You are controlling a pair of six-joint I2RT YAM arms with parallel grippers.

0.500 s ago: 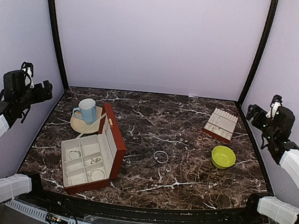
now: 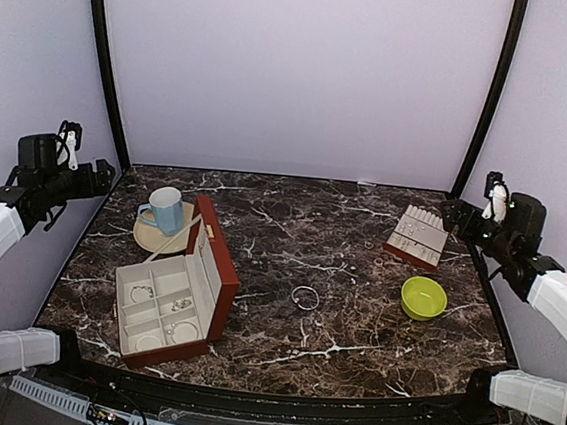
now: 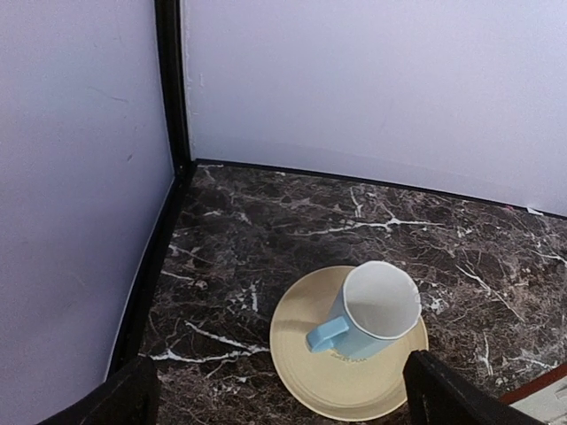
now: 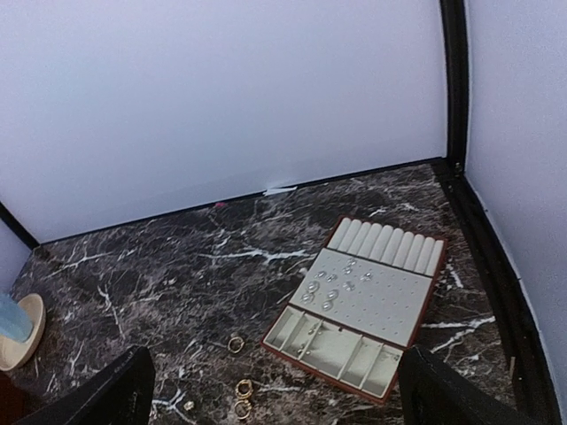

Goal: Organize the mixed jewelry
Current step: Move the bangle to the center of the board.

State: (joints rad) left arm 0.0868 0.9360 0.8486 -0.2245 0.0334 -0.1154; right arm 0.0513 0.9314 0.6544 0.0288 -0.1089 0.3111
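Marble bench (image 2: 293, 214): bracelet (image 2: 304, 297) lies just right of the open box (image 2: 170, 297), rings (image 4: 243, 387) farther right, unsorted. Left claw (image 2: 101, 177) and right claw (image 2: 459, 217) hang apart and empty, probably poised for a first pick.

The table (image 2: 353, 320) is smooth, dark marble-look with a slight sheen. The box (image 2: 219, 272) has a smooth reddish-brown shell and matt cream lining. Right of it, the bracelet (image 2: 304, 297) is shiny silvery metal. The mug (image 3: 376, 312) is glossy, glazed.

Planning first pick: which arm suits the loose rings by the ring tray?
Right, probably: the right gripper hangs near the ring tray, loose rings in its wrist view; the left gripper is by the mug.
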